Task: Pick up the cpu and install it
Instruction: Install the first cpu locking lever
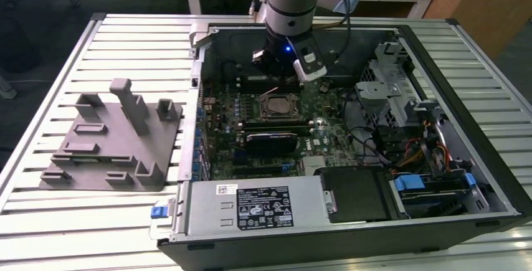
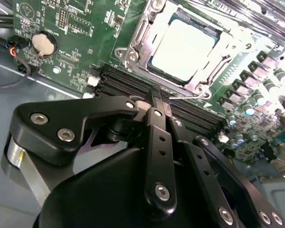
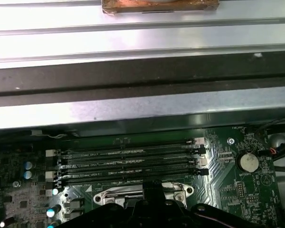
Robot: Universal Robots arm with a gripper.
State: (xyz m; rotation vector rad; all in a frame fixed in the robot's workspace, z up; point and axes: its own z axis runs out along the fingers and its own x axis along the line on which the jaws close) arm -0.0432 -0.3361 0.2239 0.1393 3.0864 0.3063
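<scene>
I have the gripper (image 2: 157,97) hanging inside the open computer case (image 1: 490,177), over the green motherboard (image 2: 80,33). In the second wrist view its black fingers (image 2: 156,137) look drawn together, tips meeting with nothing between them, though the linkage hides much of the tips, so I take that as likely rather than certain.

The cpu (image 2: 183,47) sits in its socket (image 2: 133,35) on the motherboard, silvery-white top facing up, framed by the metal bracket. The gripper's tips are just beside the socket, over the black memory slots (image 2: 118,80) that run along one side of it, and apart from the chip. In the exterior view I see the socket (image 1: 278,106) near the middle of the board, with the arm (image 1: 287,9) coming down just behind it, toward the case's far edge.

In the first wrist view the memory slots (image 3: 128,164) lie between the socket bracket and the case wall (image 3: 133,107), and a round coin cell (image 3: 249,163) sits off to one end of them.

On the slatted table (image 1: 124,40), near the exterior view's left edge and right beside the case, rests the grey fixture (image 1: 112,140).
</scene>
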